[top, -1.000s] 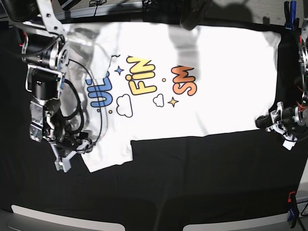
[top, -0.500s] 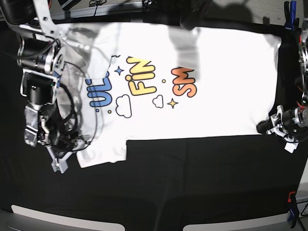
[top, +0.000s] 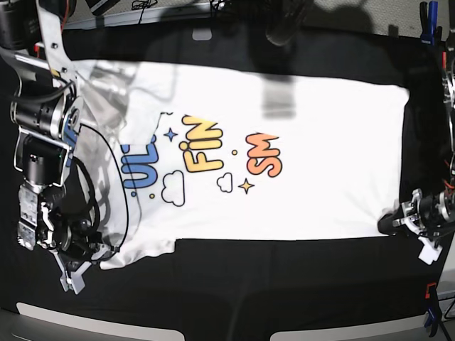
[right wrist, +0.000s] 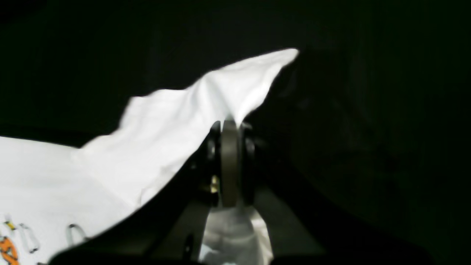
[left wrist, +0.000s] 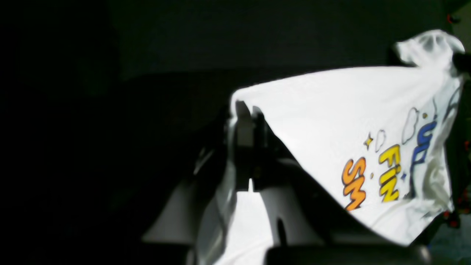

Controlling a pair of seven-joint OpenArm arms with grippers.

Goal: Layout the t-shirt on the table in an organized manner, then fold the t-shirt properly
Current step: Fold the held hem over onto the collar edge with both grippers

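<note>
The white t-shirt [top: 313, 142] lies print-up on the black table [top: 284, 284], with its blue, yellow and orange letters showing. My left gripper [top: 392, 226] is shut on the shirt's lower right hem corner. In the left wrist view the left gripper [left wrist: 245, 117] pinches the white cloth [left wrist: 331, 121], which is raised and taut. My right gripper [top: 99, 257] is shut on the shirt's lower left sleeve end. In the right wrist view the right gripper [right wrist: 230, 127] clamps a lifted white fold [right wrist: 176, 125].
A blue clamp [top: 426, 21] sits at the far right corner and another clamp [top: 431, 312] at the near right edge. The right arm's body [top: 43, 142] and its cables stand over the shirt's left side. Two light panels [top: 92, 320] line the front edge.
Both grippers have drawn the shirt toward the front edge. The whole shirt has slid forward and a little left, and black cloth now shows behind its far edge.
</note>
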